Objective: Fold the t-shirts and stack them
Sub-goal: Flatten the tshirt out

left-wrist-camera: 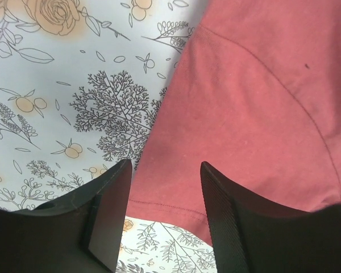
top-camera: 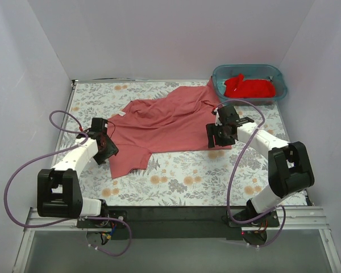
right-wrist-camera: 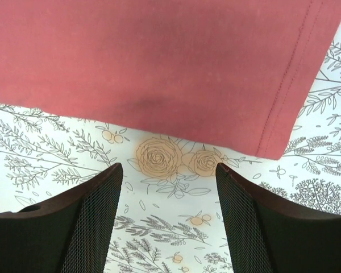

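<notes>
A dusty salmon-red t-shirt lies spread and rumpled across the middle of the table. A brighter red t-shirt sits bunched in the teal tub at the back right. My left gripper is open and empty at the shirt's left sleeve; in the left wrist view the sleeve hem lies between its fingers. My right gripper is open and empty over the shirt's lower right corner; in the right wrist view the hemmed corner lies just beyond its fingers, over bare cloth.
The table is covered with a floral-print cloth. White walls close in the left, back and right sides. Purple cables loop beside each arm.
</notes>
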Available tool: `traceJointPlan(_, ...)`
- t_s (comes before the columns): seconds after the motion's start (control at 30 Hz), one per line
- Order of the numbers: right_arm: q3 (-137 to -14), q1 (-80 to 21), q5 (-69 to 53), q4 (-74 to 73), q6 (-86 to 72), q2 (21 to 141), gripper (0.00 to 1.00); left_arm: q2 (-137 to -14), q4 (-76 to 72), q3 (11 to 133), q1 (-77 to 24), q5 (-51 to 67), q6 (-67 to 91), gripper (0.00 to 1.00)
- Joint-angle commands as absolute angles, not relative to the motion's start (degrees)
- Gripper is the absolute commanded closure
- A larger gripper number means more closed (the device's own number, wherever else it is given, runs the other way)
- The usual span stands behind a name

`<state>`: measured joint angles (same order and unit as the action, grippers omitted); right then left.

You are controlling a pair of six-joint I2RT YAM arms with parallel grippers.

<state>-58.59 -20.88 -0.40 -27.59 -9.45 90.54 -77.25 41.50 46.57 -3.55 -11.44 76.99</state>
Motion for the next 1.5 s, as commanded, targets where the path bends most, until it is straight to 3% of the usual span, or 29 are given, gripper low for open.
traceJointPlan(0.0, -57.6, -20.8, -0.3, -25.8, -10.2, 85.8, 0.27, -78.5, 42.0, 46.9, -3.8, -10.9, 78.5, 0.51)
traceJointPlan(0.23, -57.3, -20.7, -0.3, -24.8, -9.8, 84.5, 0.27, -82.1, 43.8, 46.8, -3.8, -8.1, 80.8, 0.55)
traceJointPlan(0.53, -54.3, -20.8, -1.8, -21.6, -9.1, 83.1, 0.27, -81.2, 46.3, 46.3, -3.8, -15.6, 84.8, 0.55)
traceJointPlan(1.17, -51.6, -20.7, -2.9, -18.5, -9.1, 81.6, 0.28, -83.1, 39.0, 37.1, -3.8, -8.4, 87.6, 0.55)
traceJointPlan(1.47, -50.5, -20.3, -2.4, -17.8, -9.2, 80.9, 0.28, -85.4, 38.8, 36.8, -3.8, -7.6, 87.5, 0.82)
